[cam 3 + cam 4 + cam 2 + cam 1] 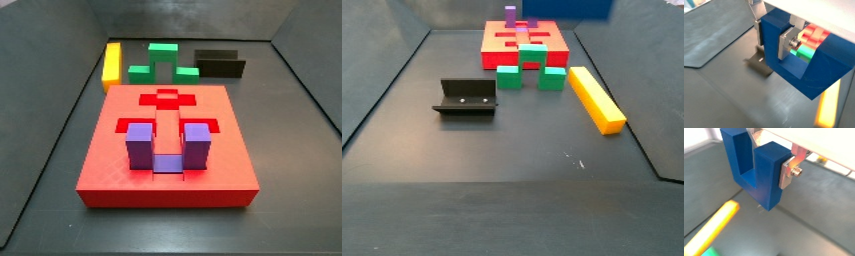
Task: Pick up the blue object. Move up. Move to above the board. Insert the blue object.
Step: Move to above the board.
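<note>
My gripper pinches one prong of the dark blue U-shaped block between its flat silver fingers, holding it clear above the dark worktop. A side view shows the blue block only at the far edge, above the large flat red slab with cut-out recesses. On that board stands a purple U-shaped block. Beside the board lie a green block, a long yellow bar and the dark L-shaped fixture.

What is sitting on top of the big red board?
A purple U-shaped block stands in a slot of the board; cross-shaped recesses behind it lie empty. The tool, shut on the blue object, is elsewhere.
</note>
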